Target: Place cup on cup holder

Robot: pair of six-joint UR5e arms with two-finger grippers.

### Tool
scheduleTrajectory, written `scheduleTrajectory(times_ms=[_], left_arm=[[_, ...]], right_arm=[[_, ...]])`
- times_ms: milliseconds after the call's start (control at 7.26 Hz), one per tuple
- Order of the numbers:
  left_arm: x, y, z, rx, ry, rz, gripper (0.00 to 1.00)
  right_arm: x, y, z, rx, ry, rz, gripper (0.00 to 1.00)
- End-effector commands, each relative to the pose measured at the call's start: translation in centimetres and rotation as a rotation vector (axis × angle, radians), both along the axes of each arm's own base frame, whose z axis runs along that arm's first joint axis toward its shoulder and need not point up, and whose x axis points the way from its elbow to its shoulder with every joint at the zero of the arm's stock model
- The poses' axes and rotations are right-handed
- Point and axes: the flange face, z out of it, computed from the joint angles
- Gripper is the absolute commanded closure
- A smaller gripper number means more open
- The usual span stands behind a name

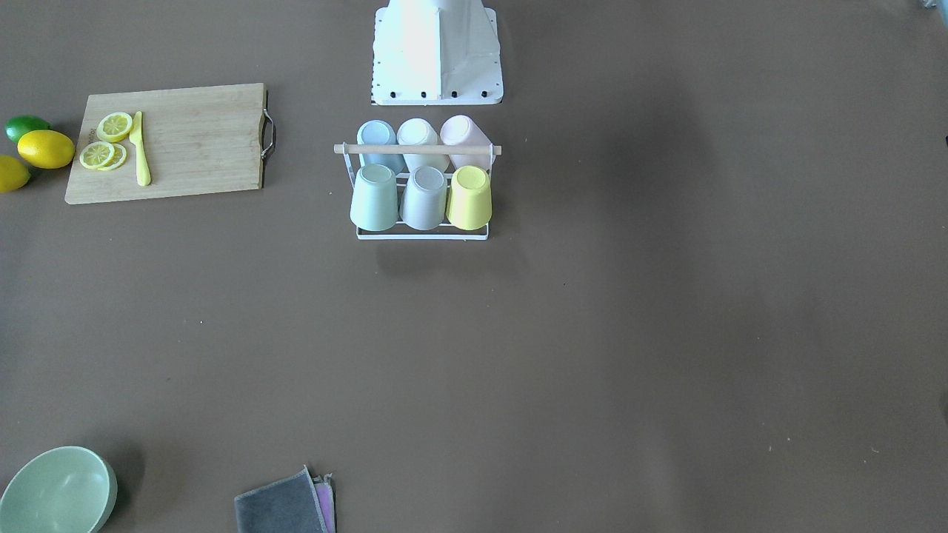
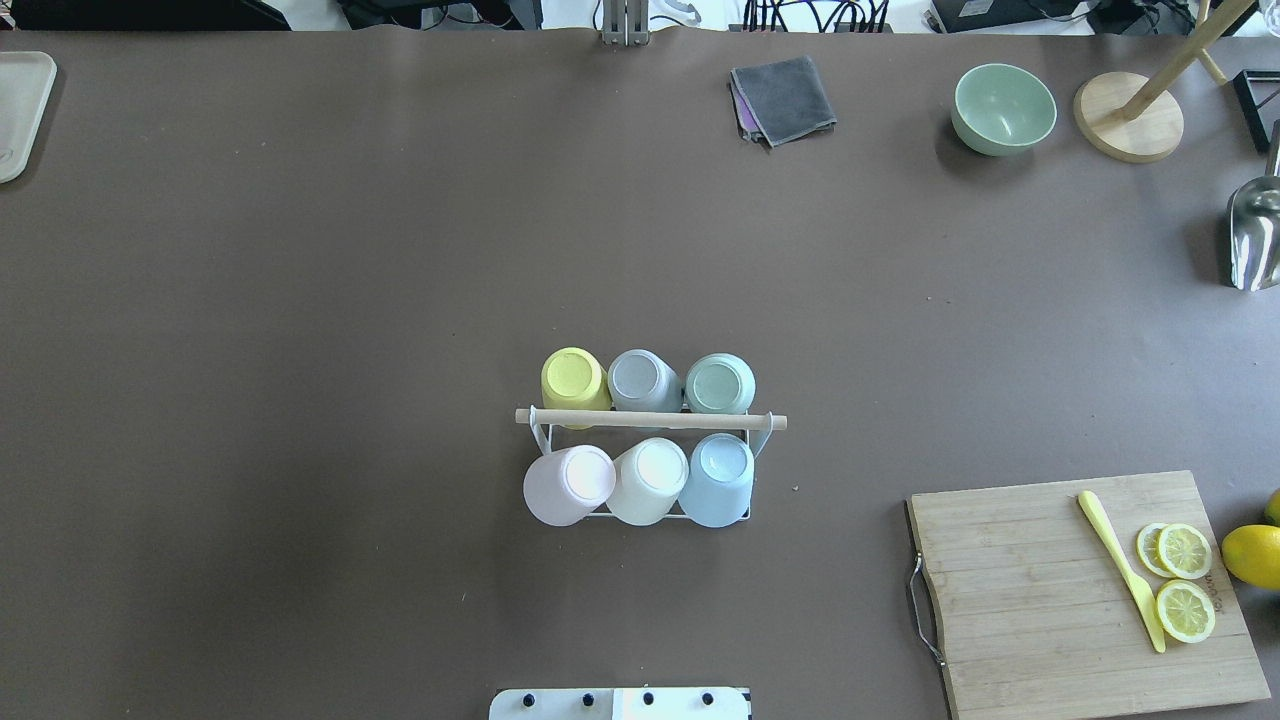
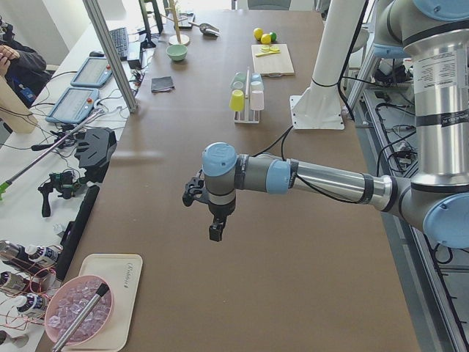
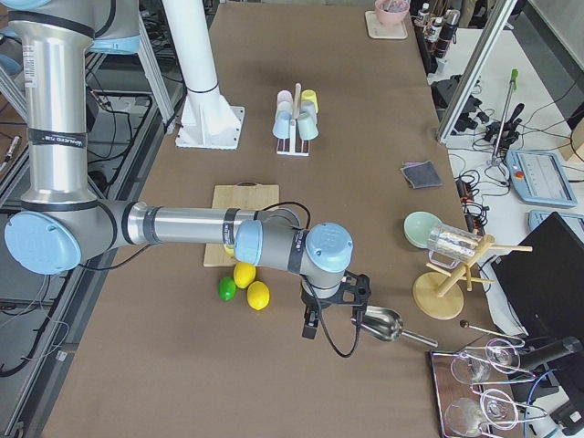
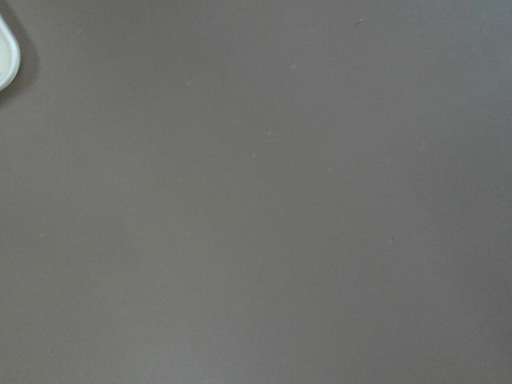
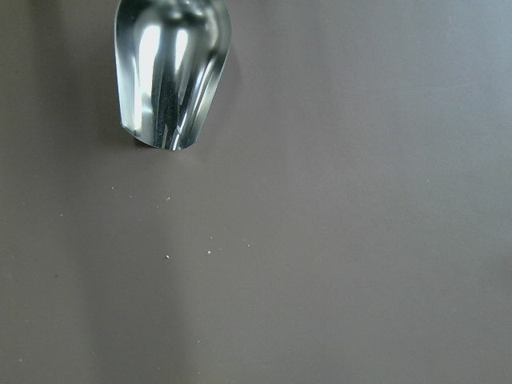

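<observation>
- Six cups (image 2: 650, 480) sit mouth-down on the prongs of the cup holder (image 2: 650, 421), three on each side of its wooden rod. Yellow, grey and green are on the side away from the robot; pink, white and blue are on the side toward it.
- That cup holder stands on the tabletop (image 2: 300, 300) at mid-width, near the robot's white base plate (image 2: 620, 703).
- Left arm (image 3: 330, 180): the forearm reaches out roughly level over the tabletop's end on the robot's left. Its wrist is turned so that the left fingers (image 3: 214, 229) point straight down and hang clear above the brown surface.
- I cannot tell whether the left fingers are clenched or released. The left wrist view shows only bare tabletop and the corner of a white tray (image 5: 6, 56).
- Right arm (image 4: 182, 224): the forearm lies low and level toward the opposite end, and the right fingers (image 4: 308, 325) point down just beside a metal scoop (image 6: 172, 72).
- The right fingers are released.
- Both arms are well apart from the cup holder.
- A wooden cutting board (image 2: 1050, 590) on the robot's right carries lemon slices (image 2: 1185, 580) and a yellow knife (image 2: 1120, 570).
</observation>
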Motion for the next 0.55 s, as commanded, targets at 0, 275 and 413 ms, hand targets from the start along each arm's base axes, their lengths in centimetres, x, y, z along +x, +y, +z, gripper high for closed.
scheduleTrajectory(times_ms=[0, 275, 413], left_arm=[[-3.38, 1.3, 0.85, -0.019, 0.002, -0.082, 0.02], [-3.32, 1.23, 0.94, -0.022, 0.002, -0.081, 0.02], [-3.32, 1.23, 1.09, -0.025, 0.003, -0.081, 0.02]], right_arm=[[0.22, -0.37, -0.95, 0.023, 0.001, 0.003, 0.0], [0.25, -0.28, -1.1, 0.029, 0.008, 0.002, 0.0], [0.19, -0.36, -0.94, 0.042, 0.009, 0.002, 0.0]])
